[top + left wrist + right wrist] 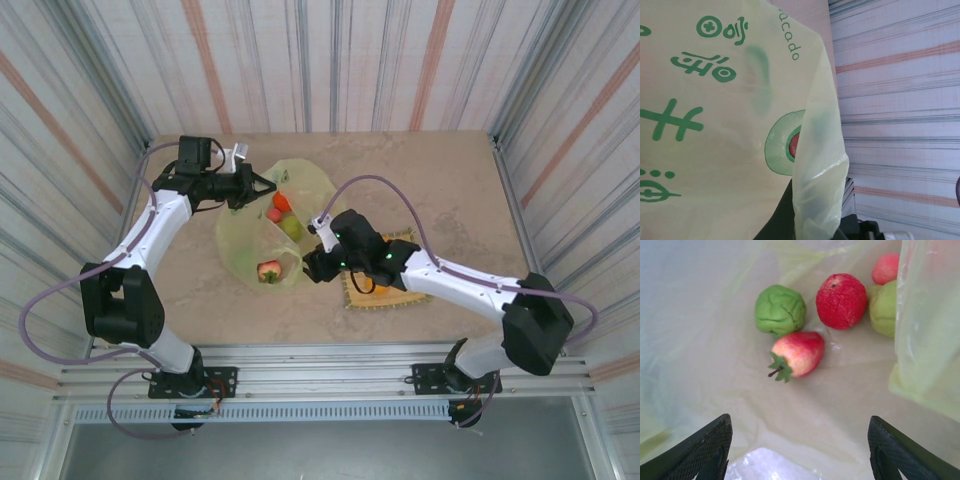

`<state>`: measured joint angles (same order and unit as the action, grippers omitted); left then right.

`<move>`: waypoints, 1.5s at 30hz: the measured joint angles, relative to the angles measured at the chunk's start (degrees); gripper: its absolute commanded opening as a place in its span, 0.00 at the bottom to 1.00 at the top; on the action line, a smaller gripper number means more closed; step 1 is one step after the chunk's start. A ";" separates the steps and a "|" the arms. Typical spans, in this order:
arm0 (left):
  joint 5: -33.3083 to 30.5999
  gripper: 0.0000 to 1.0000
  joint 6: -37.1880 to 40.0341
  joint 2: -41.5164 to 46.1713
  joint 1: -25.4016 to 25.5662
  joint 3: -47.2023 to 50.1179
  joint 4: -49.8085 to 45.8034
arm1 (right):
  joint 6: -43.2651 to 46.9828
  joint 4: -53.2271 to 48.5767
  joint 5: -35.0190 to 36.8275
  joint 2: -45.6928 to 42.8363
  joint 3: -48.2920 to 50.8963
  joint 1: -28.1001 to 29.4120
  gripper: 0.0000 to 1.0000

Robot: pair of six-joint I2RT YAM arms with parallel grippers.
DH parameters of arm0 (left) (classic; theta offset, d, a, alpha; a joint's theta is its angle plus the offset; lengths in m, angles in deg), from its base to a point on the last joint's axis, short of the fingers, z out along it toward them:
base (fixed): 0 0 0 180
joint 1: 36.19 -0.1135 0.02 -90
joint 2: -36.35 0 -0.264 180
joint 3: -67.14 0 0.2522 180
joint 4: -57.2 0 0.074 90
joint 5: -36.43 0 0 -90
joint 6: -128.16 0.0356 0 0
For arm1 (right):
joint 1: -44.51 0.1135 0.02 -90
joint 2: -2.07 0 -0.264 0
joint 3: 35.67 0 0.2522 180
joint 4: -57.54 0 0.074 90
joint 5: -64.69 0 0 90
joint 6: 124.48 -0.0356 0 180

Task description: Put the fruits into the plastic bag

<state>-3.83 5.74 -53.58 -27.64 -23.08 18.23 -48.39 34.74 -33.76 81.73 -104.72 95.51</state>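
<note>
Plastic bag (250,245) lies on the table (450,180) left of centre. In the top view its long axis runs roughly far-to-near, w/ the far end by the left gripper (262,186).

Left gripper: jaws fully closed on the bag's far edge. In the left wrist view the film (730,125) drapes right over the cam, green avocado print and lettering facing it, a fold pinched at the bottom by a dark finger (782,220).

Right gripper (800,425) sits at the bag's near-right side, looking in. Jaws are wide apart w/ nothing between them, just bag film below.

Inside the bag, per right wrist cam:
- strawberry (797,354) on its side, long axis diagonal – leafy cap toward lower-left, tip toward upper-right
- green apple (780,310) just beyond it, close, can't tell if touching
- red apple (841,301) to the right of the green one, small gap between
- green pear (885,307) touching the red apple's right side, partly behind a bag fold
- pinkish fruit (886,268) just beyond the pear

Straw mat (400,298) sits right of the bag under the right arm – an orange (381,290) on it, mostly hidden.
</note>
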 measured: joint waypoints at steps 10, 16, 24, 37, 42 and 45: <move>0.00 0.00 0.00 0.00 0.00 0.00 0.00 | 1.31 -9.86 -1.99 -10.01 1.09 -4.50 0.74; -0.02 0.00 0.00 0.00 0.00 0.00 0.00 | -1.05 -17.79 3.63 -13.84 1.09 -6.51 0.80; -0.02 0.00 0.00 0.00 0.00 0.00 -0.02 | -12.70 -27.85 16.83 -14.16 2.84 -7.65 0.89; -0.02 0.00 0.00 0.00 0.00 0.00 0.00 | -20.31 -28.04 18.71 -4.11 5.90 -9.05 0.97; -0.02 0.00 0.00 0.00 0.00 0.00 -0.02 | -20.13 -26.71 18.29 -0.98 6.49 -10.27 0.97; -0.02 0.00 0.00 0.00 0.00 0.00 0.00 | -19.93 -25.42 17.22 0.76 6.75 -11.08 0.96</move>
<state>-3.86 5.74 -53.58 -27.64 -23.08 18.23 -68.32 9.32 -16.54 82.49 -97.96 84.43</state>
